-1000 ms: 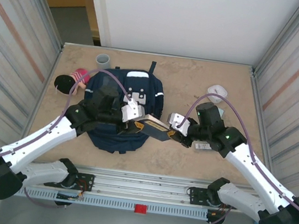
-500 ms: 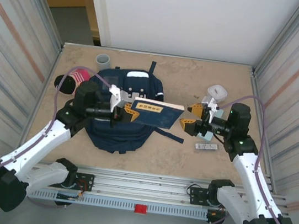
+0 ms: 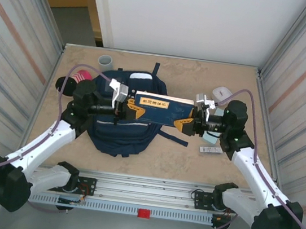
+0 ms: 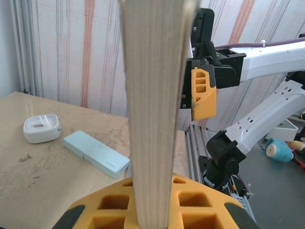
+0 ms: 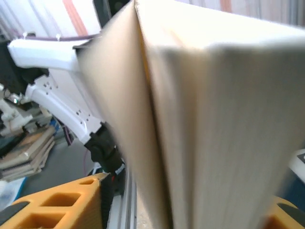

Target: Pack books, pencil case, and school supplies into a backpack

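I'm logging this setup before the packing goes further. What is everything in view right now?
backpack: one, navy with white stripes, lying left of the table's centre
book: one, navy with gold lettering, held above the backpack
cup: one, grey, far left corner
doll: one, pink and black, left of the backpack
tub: one, white, far right
flat box: one, pale teal, on the right, near the tub
strip: one, white-grey, nearer than the flat box
table: one, beige
left gripper: shut on the book's left end
right gripper: around the book's right end, grip unclear
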### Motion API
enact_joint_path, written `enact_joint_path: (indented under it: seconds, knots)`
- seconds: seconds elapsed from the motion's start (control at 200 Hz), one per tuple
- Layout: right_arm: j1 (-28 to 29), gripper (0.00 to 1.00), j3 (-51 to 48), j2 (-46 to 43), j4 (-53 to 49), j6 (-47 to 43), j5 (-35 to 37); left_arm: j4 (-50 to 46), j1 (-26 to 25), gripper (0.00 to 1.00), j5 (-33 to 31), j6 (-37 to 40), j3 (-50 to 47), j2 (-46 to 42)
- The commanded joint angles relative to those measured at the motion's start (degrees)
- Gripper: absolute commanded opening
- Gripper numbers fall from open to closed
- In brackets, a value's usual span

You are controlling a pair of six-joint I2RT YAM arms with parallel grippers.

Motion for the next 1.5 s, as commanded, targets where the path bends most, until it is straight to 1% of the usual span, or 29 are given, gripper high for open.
enact_joint_path:
  seconds: [0.0,0.045,0.065,0.105,0.14,0.17,0.215,0.246,0.256,0.336,0.396,0.456,0.521,0.636,0.732,0.807,0.872,1.062,1.152,1.293,1.348,1.413,1.493]
  knots:
    - [1.00,0.25,2.25,1.26,6.11,3.97,0.21,5.30,-0.10,0.02,1.98,-1.47,0.10,0.07]
    - [0.90,0.09,2.14,1.68,6.06,3.97,-0.21,3.70,-0.08,0.06,1.90,-0.21,0.40,0.05]
    - [0.60,0.00,2.08,1.90,6.05,3.97,-0.49,2.35,-0.05,0.09,1.59,0.56,0.52,0.00]
    - [-0.27,0.00,1.76,2.21,6.11,4.71,-0.34,-1.04,0.06,0.17,0.42,2.91,0.84,-0.41]
    - [-1.45,0.00,1.24,2.06,6.09,5.60,0.26,-5.50,0.37,0.32,-0.98,5.62,1.43,-1.08]
    - [-2.61,0.00,0.57,1.57,6.31,6.28,0.94,-9.73,0.74,0.41,-3.01,8.34,2.04,-1.96]
    - [-4.67,0.00,-0.68,0.30,6.37,7.39,2.94,-16.60,1.28,0.57,-7.90,13.12,3.03,-3.43]
    - [-6.25,0.00,-1.68,-0.14,6.37,8.08,4.82,-22.52,1.39,0.63,-12.39,17.35,3.89,-4.56]
    - [-6.81,0.00,-2.07,-1.49,6.42,8.23,5.42,-24.41,1.39,0.65,-13.79,18.93,4.18,-4.83]
    - [-10.30,0.00,-5.01,-5.15,6.25,9.47,11.30,-37.66,1.27,0.70,-26.60,29.41,6.64,-5.43]
    - [-12.05,0.00,-6.59,-7.20,5.28,10.05,14.87,-45.56,0.83,0.73,-34.80,36.51,8.16,-4.49]
    - [-12.93,0.00,-7.59,-8.52,3.50,9.47,17.14,-51.02,0.55,0.77,-40.59,41.64,8.86,-2.91]
    - [-12.97,0.00,-8.14,-9.19,1.14,8.04,18.26,-54.84,0.43,0.80,-44.24,45.19,8.65,-0.95]
    - [-12.85,0.00,-8.44,-9.29,-1.20,6.92,18.02,-56.63,0.43,0.83,-47.00,48.51,6.94,2.76]
    - [-12.53,0.00,-8.84,-9.45,-1.36,6.63,18.41,-54.98,-0.38,0.86,-47.16,49.51,6.11,6.39]
    - [-12.25,0.00,-9.17,-9.72,-1.41,6.44,19.48,-52.82,-1.63,0.91,-47.27,49.74,5.80,9.53]
    - [-11.98,0.00,-9.38,-10.03,-1.46,6.17,19.41,-51.06,-1.84,0.93,-46.90,49.32,5.86,12.53]
    - [-11.45,0.00,-10.02,-11.47,-3.54,4.81,19.58,-47.08,-3.15,0.95,-48.64,49.54,6.32,20.06]
    - [-11.47,0.00,-10.69,-12.24,-3.81,4.63,20.09,-46.81,-3.60,0.97,-49.27,49.75,7.10,22.79]
    - [-11.34,0.00,-11.76,-13.69,-3.39,4.83,20.66,-43.57,-3.79,0.97,-53.99,48.55,7.09,25.29]
    - [-11.43,0.00,-11.92,-14.15,-3.46,4.86,20.83,-41.66,-4.03,0.93,-55.58,48.26,6.72,25.32]
    - [-11.32,0.00,-12.05,-14.51,-3.49,4.95,20.97,-39.41,-4.44,0.82,-56.83,48.20,5.98,24.99]
    - [-11.35,0.00,-12.30,-14.95,-4.00,5.19,21.69,-37.19,-5.11,0.57,-57.50,48.05,5.27,24.08]
